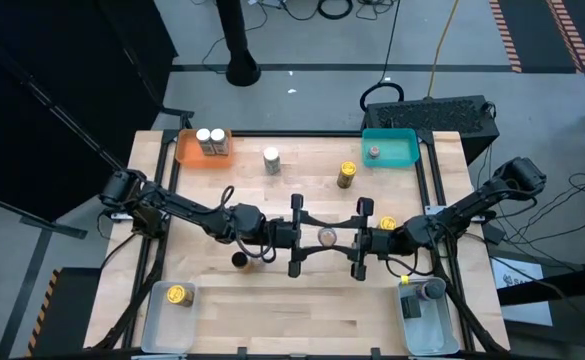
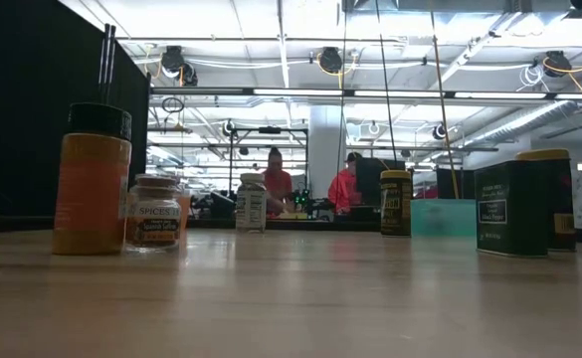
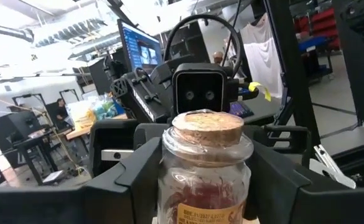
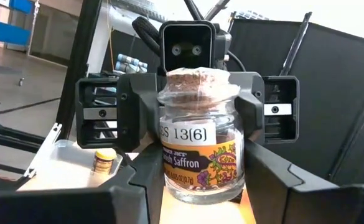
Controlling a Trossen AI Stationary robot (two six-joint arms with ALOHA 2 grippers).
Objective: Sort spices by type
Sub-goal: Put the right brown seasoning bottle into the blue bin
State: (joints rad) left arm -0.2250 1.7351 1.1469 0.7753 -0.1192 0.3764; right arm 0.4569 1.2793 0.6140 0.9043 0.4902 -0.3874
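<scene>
Handover step, mid-tabletop [image 1: 272, 300]: both arms meet at centre on one cork-topped saffron jar [image 1: 326, 237].

L to R in high view:
- Orange tray [image 1: 184, 150], back left, holds 2 white-topped jars [image 1: 210, 141].
- Clear tray [image 1: 158, 322], front left, has 1 gold jar [image 1: 179, 294].
- Dark jar [image 1: 239, 260] on bare wood just in front of left arm.
- Left gripper [image 1: 308, 238] reaches in from left; its fingers [image 3: 138, 174] sit on either side of the saffron jar [image 3: 205, 168], close against the glass. It's gripping.
- White jar [image 1: 271, 160] loose, back centre.
- Right gripper [image 1: 346, 238] comes in from right, facing the left one; fingers [image 4: 275, 177] also flank the jar [image 4: 200, 140]. They pinch it.
- Gold jar [image 1: 347, 175] loose, back right of centre; another gold-topped one [image 1: 387, 223] just beside the right wrist.
- Teal tray [image 1: 390, 148], back right, has 1 grey-lidded jar [image 1: 373, 152].
- Clear tray [image 1: 427, 325], front right, has 1 dark-lidded jar [image 1: 433, 290] and a dark green tin.

Next, prob.: one side must have firm hold before the other lets go, then receiver carries jar to the tray for its type. Keep jar upright, don't both pull
</scene>
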